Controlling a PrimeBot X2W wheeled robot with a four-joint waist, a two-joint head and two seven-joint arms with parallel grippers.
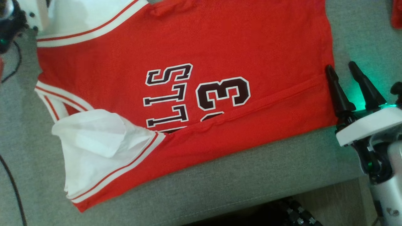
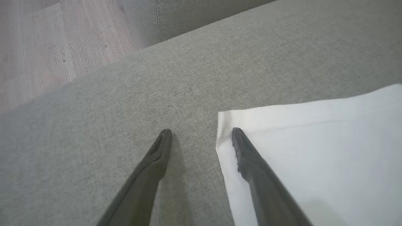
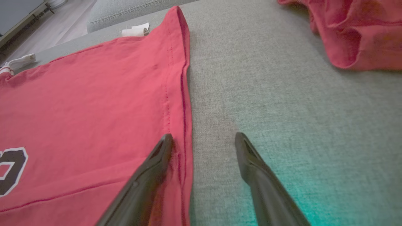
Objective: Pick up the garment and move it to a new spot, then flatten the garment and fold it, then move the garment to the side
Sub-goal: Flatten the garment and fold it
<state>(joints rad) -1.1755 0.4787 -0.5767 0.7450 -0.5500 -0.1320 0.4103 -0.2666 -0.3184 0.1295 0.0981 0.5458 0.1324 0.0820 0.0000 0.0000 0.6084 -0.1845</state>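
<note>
**While the garment is lying spread on grey upholstery, both claws are standing wide**

Where the head camera is looking down, the garment (image 1: 188, 62), a red jersey with dark white-edged lettering, is lying mostly flat across a grey woven cushion (image 1: 251, 169). Its near long edge is folded over onto itself, and its white panel (image 1: 94, 141) with red-striped trim is bunching at the left end.

The right gripper (image 1: 340, 66) is sitting at the jersey's right-hand hem with its fingers spread wide and gripping nothing. In its wrist view, the right gripper (image 3: 204, 136) is straddling that hem, with one finger over red fabric and the other over bare cushion. A green glow (image 3: 292, 175) is tinting the weave there.

The left gripper (image 2: 201, 131) is likewise gaping and empty. One of its fingers is over a corner of white cloth, the other over bare upholstery.

A pale wooden floor (image 2: 37, 47) is showing beyond the cushion's edge, and a seam is dividing the upholstery farther back. A second red cloth (image 3: 355, 28) is lying crumpled on the cushion, well apart from the jersey. A black cable (image 1: 12, 188) is trailing along the left margin.
</note>
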